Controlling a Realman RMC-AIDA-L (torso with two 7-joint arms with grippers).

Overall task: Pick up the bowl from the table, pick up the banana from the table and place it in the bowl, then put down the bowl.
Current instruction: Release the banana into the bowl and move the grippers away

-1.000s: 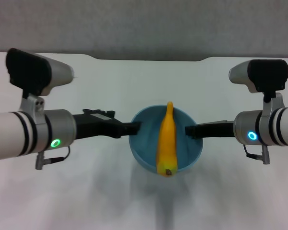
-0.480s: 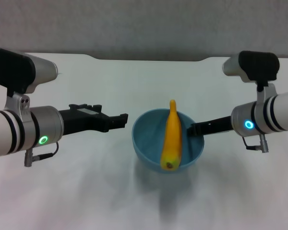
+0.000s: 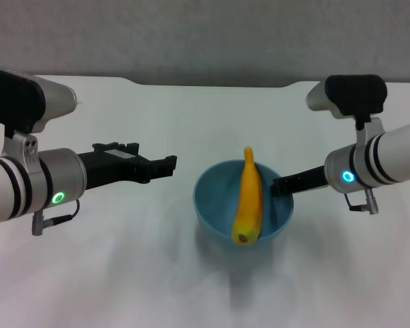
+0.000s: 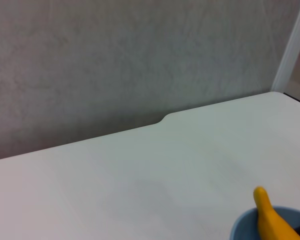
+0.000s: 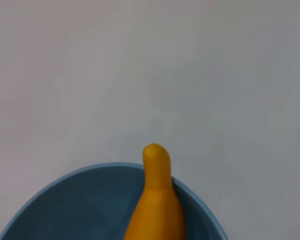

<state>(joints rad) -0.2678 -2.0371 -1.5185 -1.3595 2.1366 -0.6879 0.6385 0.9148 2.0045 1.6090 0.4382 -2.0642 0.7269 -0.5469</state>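
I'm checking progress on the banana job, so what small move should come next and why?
Probably open the right end effector to let go of the bowl. The banana already lies in it, the right end effector is at its rim, and the left end effector is clear.

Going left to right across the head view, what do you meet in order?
Left arm's hand, out over the table with a gap between it and the bowl → bowl → banana lying in the bowl, one end over its near rim → right arm's hand at the bowl's right rim.
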